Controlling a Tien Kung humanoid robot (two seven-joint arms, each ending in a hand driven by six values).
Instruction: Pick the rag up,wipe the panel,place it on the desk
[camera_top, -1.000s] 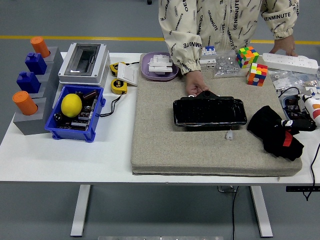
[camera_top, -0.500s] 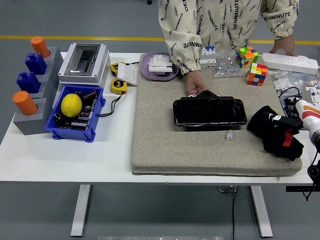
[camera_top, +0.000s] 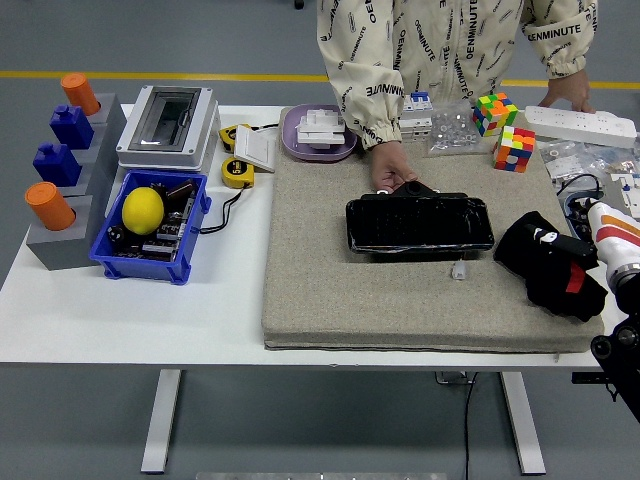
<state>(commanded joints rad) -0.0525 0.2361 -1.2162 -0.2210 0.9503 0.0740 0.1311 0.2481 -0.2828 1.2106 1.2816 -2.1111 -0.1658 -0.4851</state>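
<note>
Your right hand (camera_top: 572, 254) comes in from the right edge and lies on the black rag (camera_top: 548, 264), its black fingers down against the cloth, though you cannot tell whether they have closed on it; the rag sits crumpled under the hand at the right end of the grey mat (camera_top: 400, 270). Just left of your hand the black panel (camera_top: 420, 223) lies flat on the mat, a person's hand (camera_top: 393, 168) pressing on its far edge. Beyond your hand stand two colour cubes (camera_top: 505, 128), and far to its left on the table (camera_top: 140, 305) sits a blue bin (camera_top: 152, 232) with a lemon
</note>
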